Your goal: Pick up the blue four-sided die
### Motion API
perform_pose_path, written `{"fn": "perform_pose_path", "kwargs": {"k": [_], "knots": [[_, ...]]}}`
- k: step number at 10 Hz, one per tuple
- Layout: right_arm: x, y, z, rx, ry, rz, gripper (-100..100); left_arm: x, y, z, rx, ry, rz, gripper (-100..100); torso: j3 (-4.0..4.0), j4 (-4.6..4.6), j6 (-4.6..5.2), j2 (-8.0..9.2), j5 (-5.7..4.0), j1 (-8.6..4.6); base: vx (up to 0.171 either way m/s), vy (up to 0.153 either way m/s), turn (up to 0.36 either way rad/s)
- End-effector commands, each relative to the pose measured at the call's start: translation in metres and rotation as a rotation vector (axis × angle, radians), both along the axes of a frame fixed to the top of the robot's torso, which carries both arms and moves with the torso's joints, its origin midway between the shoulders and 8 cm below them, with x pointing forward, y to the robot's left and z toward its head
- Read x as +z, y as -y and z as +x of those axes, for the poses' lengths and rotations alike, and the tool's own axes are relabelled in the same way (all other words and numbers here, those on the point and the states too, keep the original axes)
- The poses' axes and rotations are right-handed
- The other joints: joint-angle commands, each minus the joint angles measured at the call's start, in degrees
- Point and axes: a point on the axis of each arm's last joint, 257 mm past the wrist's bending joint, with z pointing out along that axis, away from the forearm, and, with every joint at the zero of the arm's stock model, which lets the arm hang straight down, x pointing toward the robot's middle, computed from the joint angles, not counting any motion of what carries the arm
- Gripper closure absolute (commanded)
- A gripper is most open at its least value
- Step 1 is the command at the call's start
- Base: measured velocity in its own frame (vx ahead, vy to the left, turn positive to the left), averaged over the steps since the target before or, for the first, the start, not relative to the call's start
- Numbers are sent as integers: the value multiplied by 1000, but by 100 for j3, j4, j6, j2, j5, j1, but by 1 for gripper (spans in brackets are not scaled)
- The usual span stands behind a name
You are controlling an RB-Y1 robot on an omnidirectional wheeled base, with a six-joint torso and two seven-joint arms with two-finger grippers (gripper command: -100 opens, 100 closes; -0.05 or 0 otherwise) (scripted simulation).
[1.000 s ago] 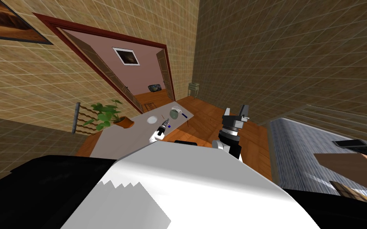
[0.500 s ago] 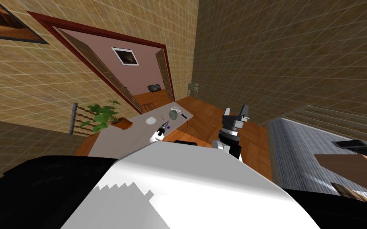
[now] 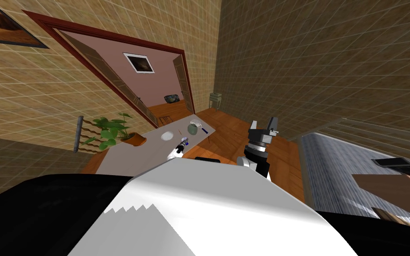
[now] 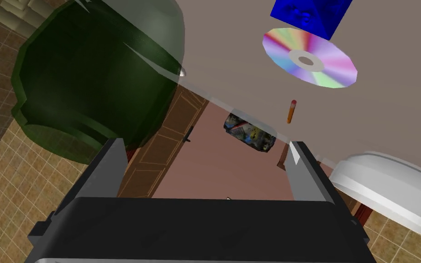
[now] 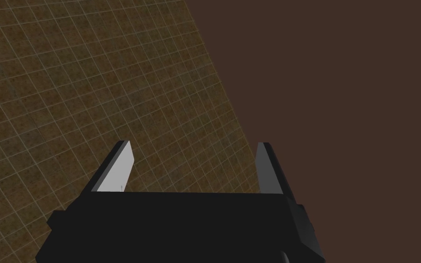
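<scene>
Grey tabletop (image 4: 397,105): blue die (image 4: 312,16) well beyond left jaws, past disc (image 4: 310,59); jaws wide open, empty.

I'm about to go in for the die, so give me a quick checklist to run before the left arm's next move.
1. Left gripper open and empty: ok.
2. Blue die between its fingers: not ok, it lies beyond the tips.
3. Die clear of the rainbow disc: cannot tell, they overlap in the left wrist view.
4. Green container clear of the approach: cannot tell, it sits close.
5. Right gripper open, off the table: ok.
</scene>
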Motion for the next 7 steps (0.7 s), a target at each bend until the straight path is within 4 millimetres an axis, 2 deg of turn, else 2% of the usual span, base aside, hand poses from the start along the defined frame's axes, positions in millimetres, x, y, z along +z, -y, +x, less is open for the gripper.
{"fn": "perform_pose_path", "kwargs": {"k": [1,3,7], "knots": [[0,0,0,0,0,0,0,-12,-7,-9,6,-36,10,-100,0,0,0,0,0,0,58,-29,1],[0,0,0,0,0,0,0,-34,-16,-26,7,-103,41,-100,0,0,0,0,0,4,77,-23,-4],[0,0,0,0,0,0,0,-55,-23,-46,8,-171,61,-100,4,2,0,7,1,7,47,-16,-1]]}}
